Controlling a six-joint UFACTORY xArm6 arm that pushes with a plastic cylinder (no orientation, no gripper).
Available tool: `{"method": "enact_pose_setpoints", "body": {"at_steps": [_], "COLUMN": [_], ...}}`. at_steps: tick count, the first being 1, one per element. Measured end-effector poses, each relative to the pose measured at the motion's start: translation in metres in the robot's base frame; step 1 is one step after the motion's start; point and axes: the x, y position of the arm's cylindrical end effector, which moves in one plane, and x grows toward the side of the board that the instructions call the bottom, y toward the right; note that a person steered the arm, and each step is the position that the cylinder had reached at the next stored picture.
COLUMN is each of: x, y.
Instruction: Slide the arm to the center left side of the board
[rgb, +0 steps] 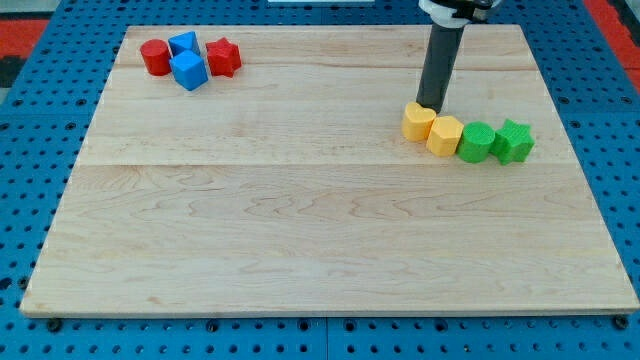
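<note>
Your end effector is a bare rod with no jaws; my tip (431, 105) touches the yellow block (418, 121), and the table's (300, 230) centre-left lies far toward the view's left.

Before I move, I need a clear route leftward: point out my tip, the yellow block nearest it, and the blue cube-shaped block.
my tip (431, 104): camera view, rod's lower end.
yellow block nearest it (417, 122): camera view, top face.
blue cube-shaped block (188, 70): camera view, front face.

A straight, dark grey cylindrical rod hangs from a white-and-black collar, ending in my tip (431, 105).
</note>
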Motion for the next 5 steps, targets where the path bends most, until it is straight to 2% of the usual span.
{"method": "enact_pose_setpoints", "body": {"at_steps": [3,5], "x": [-0.004,-0.092], "y": [-0.028,-0.073]}}
